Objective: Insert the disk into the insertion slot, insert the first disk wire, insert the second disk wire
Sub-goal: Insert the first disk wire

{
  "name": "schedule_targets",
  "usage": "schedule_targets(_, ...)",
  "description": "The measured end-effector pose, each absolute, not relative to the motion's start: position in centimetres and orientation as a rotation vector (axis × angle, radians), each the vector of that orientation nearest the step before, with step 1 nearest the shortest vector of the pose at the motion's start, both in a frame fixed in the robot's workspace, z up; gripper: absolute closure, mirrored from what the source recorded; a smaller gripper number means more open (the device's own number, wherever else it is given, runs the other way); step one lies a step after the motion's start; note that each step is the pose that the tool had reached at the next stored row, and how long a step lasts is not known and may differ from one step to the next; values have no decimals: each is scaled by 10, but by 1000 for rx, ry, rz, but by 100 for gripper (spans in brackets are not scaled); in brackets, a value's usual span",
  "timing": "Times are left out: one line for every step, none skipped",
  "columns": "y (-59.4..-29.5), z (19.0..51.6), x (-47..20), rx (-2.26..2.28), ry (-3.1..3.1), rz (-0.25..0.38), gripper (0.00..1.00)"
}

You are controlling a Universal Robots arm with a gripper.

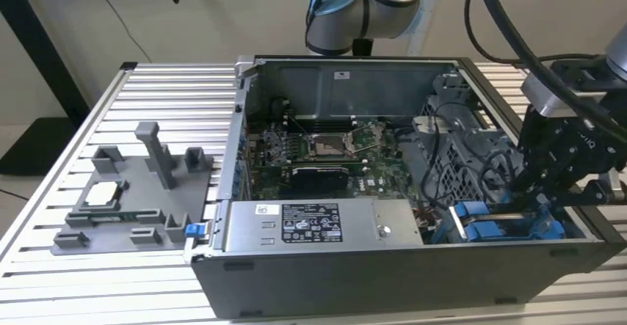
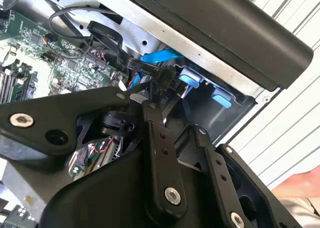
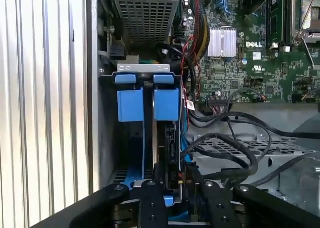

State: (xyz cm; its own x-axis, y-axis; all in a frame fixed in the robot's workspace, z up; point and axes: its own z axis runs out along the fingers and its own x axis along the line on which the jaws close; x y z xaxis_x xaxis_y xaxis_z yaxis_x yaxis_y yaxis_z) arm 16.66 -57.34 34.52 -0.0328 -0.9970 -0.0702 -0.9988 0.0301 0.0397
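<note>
The pincer (image 3: 179, 190) is lowered inside the case, at the rear edge of the disk (image 3: 170, 143). It is open, not closed on anything. The disk is seen standing on edge in the insertion slot (image 3: 106, 118), so it is judged seated. A black connector (image 2: 165, 79) and a blue wire (image 2: 159, 56) are seen just ahead of the pincer in the second wrist view. Just beyond the disk, the slot mouth is marked by blue tabs (image 3: 166, 103). Loose black cables (image 3: 235, 153) are draped close beside the pincer. Further off, the power-supply box (image 1: 304, 224) and motherboard (image 1: 324, 149) are seen. Farthest, a grey fixture (image 1: 137, 193) is set on the counter (image 1: 167, 83).

Risks:
- The connector could be pushed in crooked, and the disk's port damaged.
- The loose cables could be snagged by the pincer linkages.
- The case wall could be struck, as clearance looks tight.
</note>
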Motion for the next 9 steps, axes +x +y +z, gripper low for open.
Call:
schedule_targets(-573, 348, 167, -2169, 2238, 121, 0)
schedule_targets(-573, 351, 167, -2169, 2238, 121, 0)
schedule_targets(-573, 354, 167, -2168, 2238, 121, 0)
schedule_targets(-573, 356, 167, -2168, 2238, 121, 0)
schedule_targets(-573, 359, 167, -2168, 2238, 121, 0)
schedule_targets(-573, 361, 167, -2168, 2238, 121, 0)
schedule_targets(-573, 363, 167, -2168, 2239, 121, 0)
schedule_targets(-572, 365, 167, -2167, 2239, 121, 0)
schedule_targets(-572, 368, 167, -2167, 2239, 121, 0)
